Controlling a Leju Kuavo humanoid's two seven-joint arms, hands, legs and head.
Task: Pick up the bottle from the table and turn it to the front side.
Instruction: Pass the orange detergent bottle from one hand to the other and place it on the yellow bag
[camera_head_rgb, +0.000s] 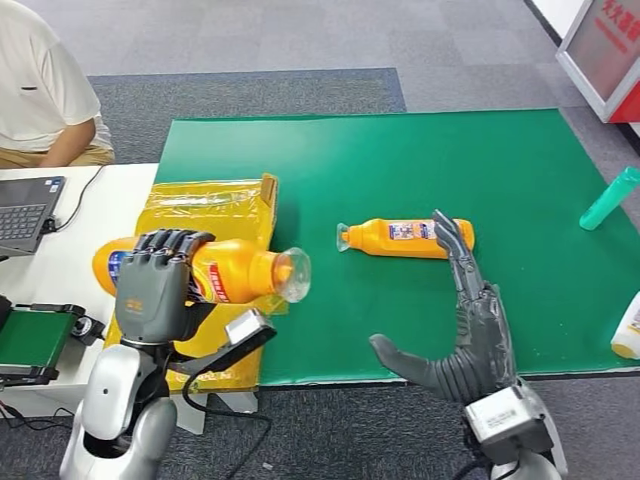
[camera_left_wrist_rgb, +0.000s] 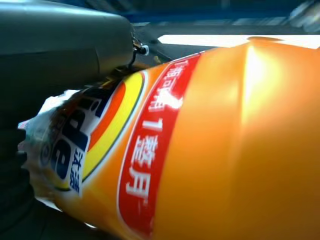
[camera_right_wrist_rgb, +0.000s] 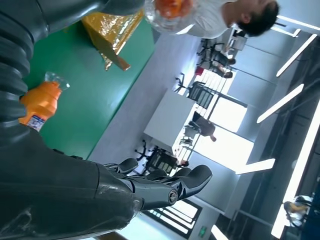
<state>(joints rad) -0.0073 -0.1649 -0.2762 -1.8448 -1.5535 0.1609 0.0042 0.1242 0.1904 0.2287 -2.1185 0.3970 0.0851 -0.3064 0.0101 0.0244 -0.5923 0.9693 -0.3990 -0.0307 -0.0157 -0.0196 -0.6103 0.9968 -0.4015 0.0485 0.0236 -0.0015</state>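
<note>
Orange plastic bottle with a clear cap and a red-and-yellow label lies on its side in the air, gripped around its middle by the robot's left hand, whose dark fingers curl over the top of it; the cap end points toward the green mat that covers the table. In the left wrist view the same bottle's label, with white characters on a red band, sits close against the hand. Below and behind this bottle rests a crumpled yellow plastic bag, lying at the mat's left edge. A second orange bottle with a clear cap and a blue-and-white label lies flat on the green mat, cap toward the left. The robot's right hand hovers near it with the fingers spread and straight, thumb stretched out to the side, holding nothing; its fingertips overlap the bottle's base end in the head view, though whether they touch it cannot be told. At the mat's right edge lie a teal tube and a white bottle. A person in a white shirt sits by a laptop on a white desk.
</note>
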